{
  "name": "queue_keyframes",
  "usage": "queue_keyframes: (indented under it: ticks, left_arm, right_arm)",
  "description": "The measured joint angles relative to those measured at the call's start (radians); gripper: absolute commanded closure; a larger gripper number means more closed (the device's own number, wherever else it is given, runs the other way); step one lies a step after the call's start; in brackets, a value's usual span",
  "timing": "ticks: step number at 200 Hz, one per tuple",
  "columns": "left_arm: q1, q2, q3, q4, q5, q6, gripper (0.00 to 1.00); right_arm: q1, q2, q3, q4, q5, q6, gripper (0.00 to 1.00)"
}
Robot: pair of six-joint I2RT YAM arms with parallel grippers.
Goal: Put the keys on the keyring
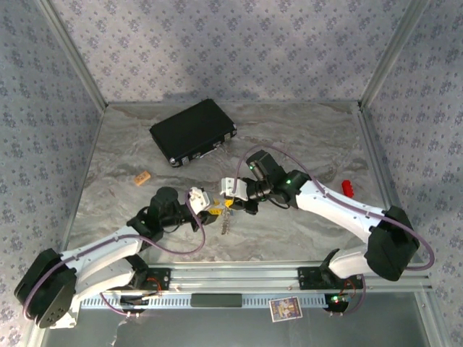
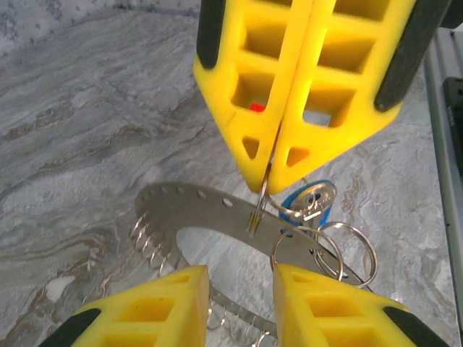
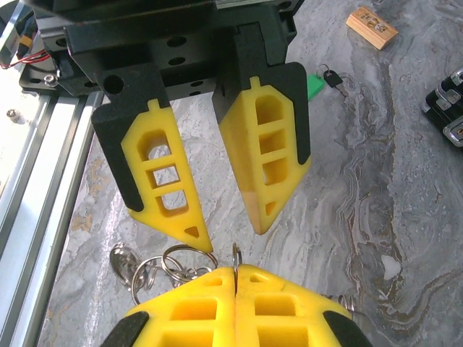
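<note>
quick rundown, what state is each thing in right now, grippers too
left gripper: open, holding nothing
right gripper: shut on small ring
keyring: seems linked to that small ring
blue key: looks attached, beside keyring
green key: loose on table
case: closed, flat on table

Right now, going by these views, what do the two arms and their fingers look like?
The left arm and right arm both have white links with black joints and a purplish cable looping alongside. A green light glows on the right one. The fingers are yellow wedges with cut-out windows, backed in black.
</note>
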Motion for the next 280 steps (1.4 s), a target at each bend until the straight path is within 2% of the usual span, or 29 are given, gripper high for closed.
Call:
queue_keyframes:
  ticks: [55,107,152,162,177,183,209,234,280]
  left_arm:
    - [0.038,0.048,0.000,0.125,0.095,-0.004,0.75]
    - [0.039,0.094,0.000,0.165,0.159,-0.003,0.85]
    - [0.039,0.105,0.000,0.164,0.183,0.016,1.00]
    - [0.039,0.107,0.000,0.166,0.184,0.019,1.00]
    - [0.039,0.117,0.000,0.179,0.188,0.018,1.00]
    - [0.040,0.122,0.000,0.190,0.191,0.015,1.00]
    - [0.041,0.161,-0.011,0.268,0.190,-0.016,1.00]
    - [0.042,0.206,-0.048,0.365,0.186,-0.057,1.00]
    - [0.035,0.235,-0.073,0.491,0.171,-0.096,1.00]
  right_arm:
    - [0.009,0.000,0.010,-0.039,0.016,-0.032,1.00]
    - [0.013,0.000,0.011,-0.040,0.012,-0.038,1.00]
    - [0.018,0.000,0.018,-0.040,0.012,-0.038,1.00]
    - [0.018,0.000,0.018,-0.039,0.010,-0.037,1.00]
    - [0.015,0.000,0.016,-0.034,0.007,-0.023,0.75]
    - [0.010,-0.001,0.011,-0.024,-0.002,-0.018,0.69]
    - [-0.038,-0.039,-0.046,0.059,-0.048,0.074,0.65]
    - [-0.097,-0.122,-0.133,0.155,-0.064,0.247,0.60]
    - [-0.096,-0.246,-0.257,0.274,-0.040,0.575,0.61]
